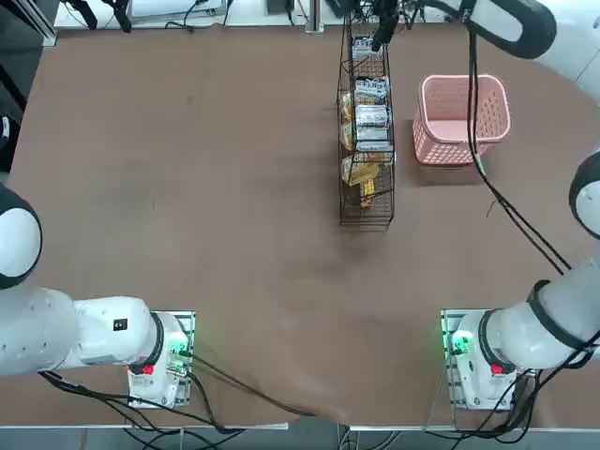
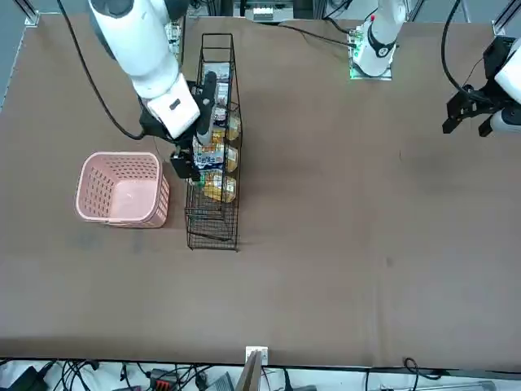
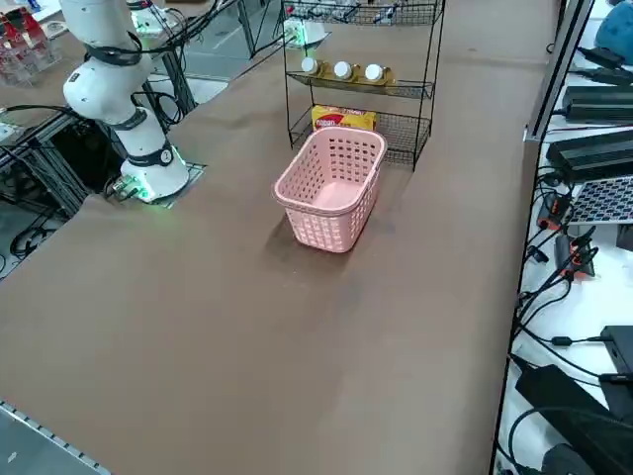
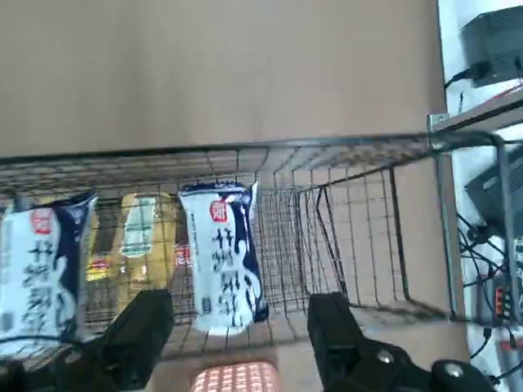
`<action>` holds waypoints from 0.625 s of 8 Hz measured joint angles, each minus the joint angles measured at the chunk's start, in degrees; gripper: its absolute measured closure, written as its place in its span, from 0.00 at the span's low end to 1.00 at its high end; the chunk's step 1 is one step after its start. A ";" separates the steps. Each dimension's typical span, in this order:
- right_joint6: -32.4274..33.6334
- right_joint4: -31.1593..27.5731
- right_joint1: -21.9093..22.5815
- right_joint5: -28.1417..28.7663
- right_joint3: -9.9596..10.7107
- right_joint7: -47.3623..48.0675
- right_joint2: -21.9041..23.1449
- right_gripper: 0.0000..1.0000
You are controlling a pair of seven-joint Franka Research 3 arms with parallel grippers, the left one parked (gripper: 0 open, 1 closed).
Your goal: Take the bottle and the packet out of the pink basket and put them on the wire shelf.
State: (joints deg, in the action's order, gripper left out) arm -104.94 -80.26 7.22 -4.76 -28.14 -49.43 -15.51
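Observation:
The pink basket point(image 1: 461, 119) point(image 2: 122, 189) point(image 3: 331, 188) stands beside the wire shelf point(image 1: 366, 131) point(image 2: 213, 138) point(image 3: 361, 79), and nothing shows inside it. My right gripper point(image 4: 237, 327) point(image 2: 205, 104) hangs open over the far end of the shelf. A white packet point(image 4: 222, 257) with dark print lies on the shelf's wires beyond the spread fingers, free of both. A second, similar packet point(image 4: 37, 273) lies beside it. Three small amber bottles with white caps point(image 3: 342, 70) lie on the middle tier; which one is the task's bottle I cannot tell.
A yellow packet point(image 3: 341, 119) sits on the shelf's lower tier, with more white and yellow packets point(image 1: 370, 117) along its length. The brown table point(image 1: 187, 187) stretches wide to the left. Cables and equipment point(image 3: 593, 99) lie past the far edge of the table.

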 joint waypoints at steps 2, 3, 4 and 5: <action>2.08 0.06 -1.01 3.11 2.32 0.25 2.89 0.00; 3.71 0.08 -1.52 4.66 4.02 0.71 4.28 0.00; 5.29 0.11 -1.93 5.97 6.09 1.16 5.63 0.00; 6.61 0.14 -2.11 7.14 8.70 1.71 7.07 0.00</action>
State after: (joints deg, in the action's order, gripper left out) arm -98.33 -80.12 5.12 2.38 -19.45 -47.72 -8.44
